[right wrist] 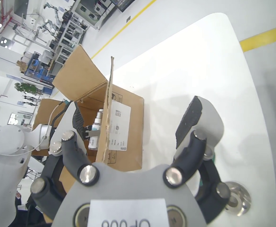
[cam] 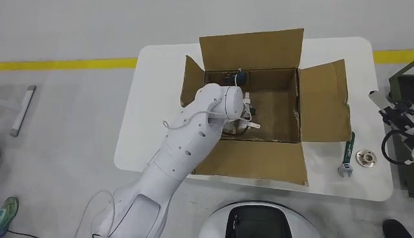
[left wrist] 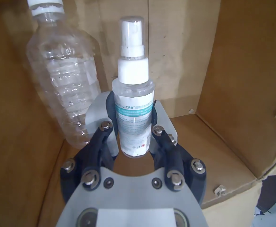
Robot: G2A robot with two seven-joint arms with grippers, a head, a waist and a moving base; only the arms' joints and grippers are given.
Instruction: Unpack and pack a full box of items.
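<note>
A glossy white rounded arm (cam: pixel 194 141) has small dark screw holes and a thin white cable (cam: pixel 194 116) running along its wrist. The left gripper (left wrist: pixel 132 109) and right gripper (right wrist: pixel 135 116) share pale grey plates, black linkages, silver screws, dark finger pads and white labels.

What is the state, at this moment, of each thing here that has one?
Brown cardboard box: open, flaps folded out.
Small clear spray bottle, white nozzle: capped, held inside the box.
Large clear plastic bottle, white cap: closed, in box corner.
Left gripper: shut on spray bottle.
Right gripper: open, empty.
</note>
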